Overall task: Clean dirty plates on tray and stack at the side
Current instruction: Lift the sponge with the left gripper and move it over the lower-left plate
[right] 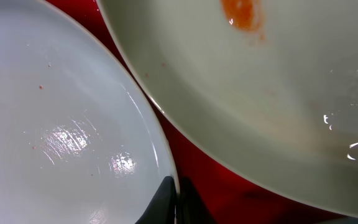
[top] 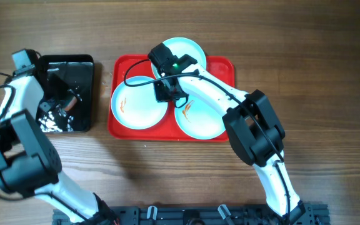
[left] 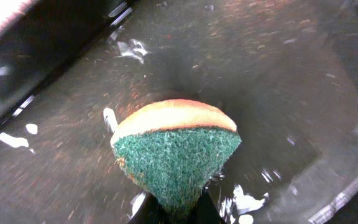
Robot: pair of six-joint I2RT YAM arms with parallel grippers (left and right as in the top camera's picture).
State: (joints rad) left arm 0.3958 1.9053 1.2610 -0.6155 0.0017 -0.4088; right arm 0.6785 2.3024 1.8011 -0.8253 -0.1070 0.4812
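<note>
Table (top: 317,50): brown wood grain, carrying both trays.
Red tray (top: 220,65): flat, low-rimmed, at the table's centre; holds all three plates.
Far plate (top: 189,50): white with a turquoise rim, at the tray's far edge, overhanging the rim; partly under the right arm; no smear seen.
Left plate (top: 136,106): on the tray's left half, with orange smears (top: 122,105).
Right plate (top: 205,119): on the tray's right half, orange streaks near its left side.
Right gripper (top: 167,94): low over the tray, between the three plates.
Right jaws: drawn close together on the rim of the gripped plate (right: 73,124); a smeared plate (right: 272,106) lies just beside it, with red tray showing between. Which overhead plate is gripped cannot be told.
Black tray (top: 83,65): glossy, left of the red tray; its floor looks wet and speckled.
Sponge (left: 176,155): green scouring face, orange foam behind, inside the black tray.
Left gripper (left: 176,211): jaws clamped on the sponge's lower end.
</note>
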